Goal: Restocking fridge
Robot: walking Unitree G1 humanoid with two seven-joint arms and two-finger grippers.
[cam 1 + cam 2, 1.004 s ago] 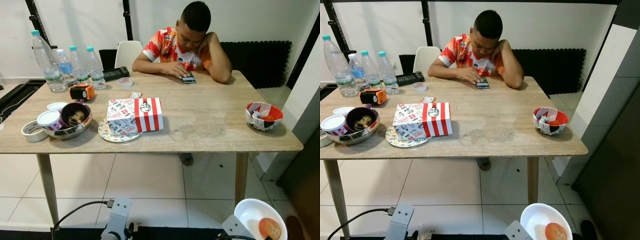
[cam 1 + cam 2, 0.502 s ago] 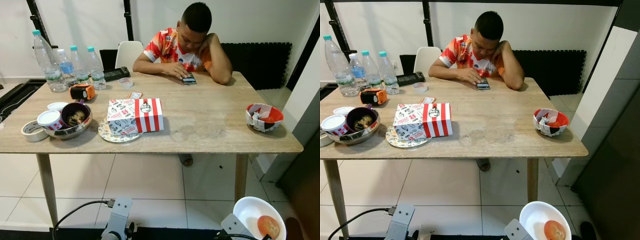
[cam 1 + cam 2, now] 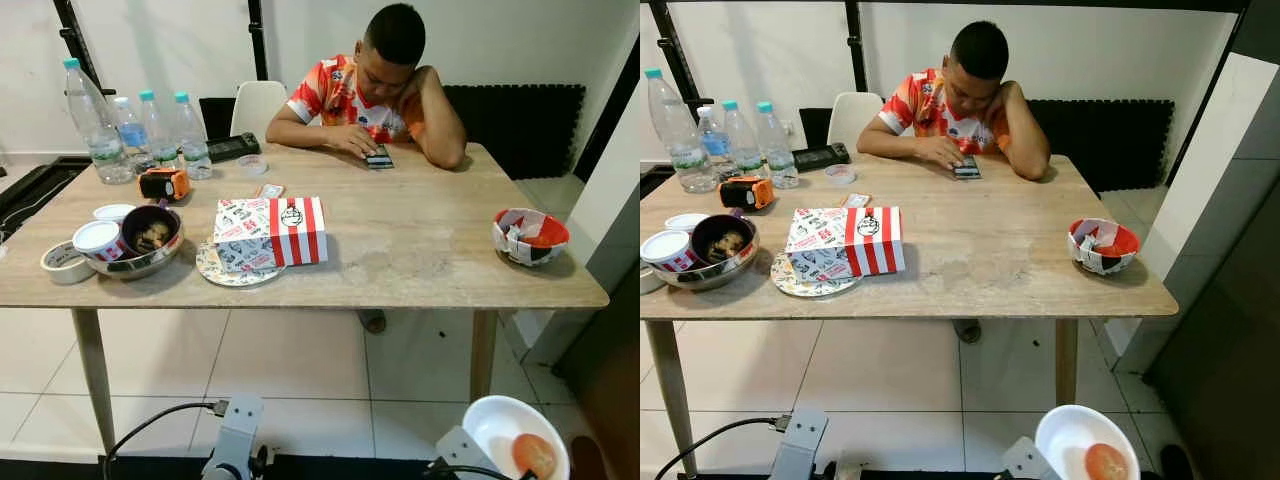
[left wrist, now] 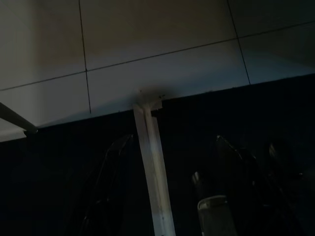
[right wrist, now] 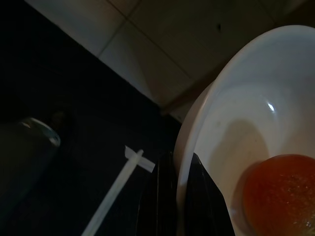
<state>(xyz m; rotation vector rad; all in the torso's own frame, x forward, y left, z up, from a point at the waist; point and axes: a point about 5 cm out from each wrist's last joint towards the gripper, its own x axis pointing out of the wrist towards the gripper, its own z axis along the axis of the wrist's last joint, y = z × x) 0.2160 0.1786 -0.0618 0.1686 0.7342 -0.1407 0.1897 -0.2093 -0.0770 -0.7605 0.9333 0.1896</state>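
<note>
Slightly leftward is where the white bowl [image 3: 515, 432] and its one orange-red fruit [image 3: 535, 455] are sitting now compared with a second ago, low at the robot's right side; the table things are lying as before.

From the left eye, a wooden table [image 3: 400, 250] is carrying four water bottles [image 3: 135, 130] at the far left, one orange device [image 3: 164, 183], one roll of tape [image 3: 64, 262], one metal bowl [image 3: 140, 262] holding a dark cup, one white tub [image 3: 97, 238], one red-and-white striped food box [image 3: 272, 233] on a patterned plate [image 3: 218, 270], and one red bowl [image 3: 530, 235] near the right edge. One person [image 3: 375, 85] is sitting at the far side, leaning over a phone [image 3: 378, 157].

From the right eye, the same scene is showing, with the fruit [image 3: 1105, 462] lying in the bowl [image 3: 1080, 440].

From the left wrist, the left gripper [image 4: 172, 196] is hanging over tile and dark mat; its fingers are parted.

From the right wrist, the right gripper [image 5: 179, 196] is pinching the bowl's rim [image 5: 197, 137] between its two fingers, the fruit [image 5: 280, 191] resting inside.
</note>
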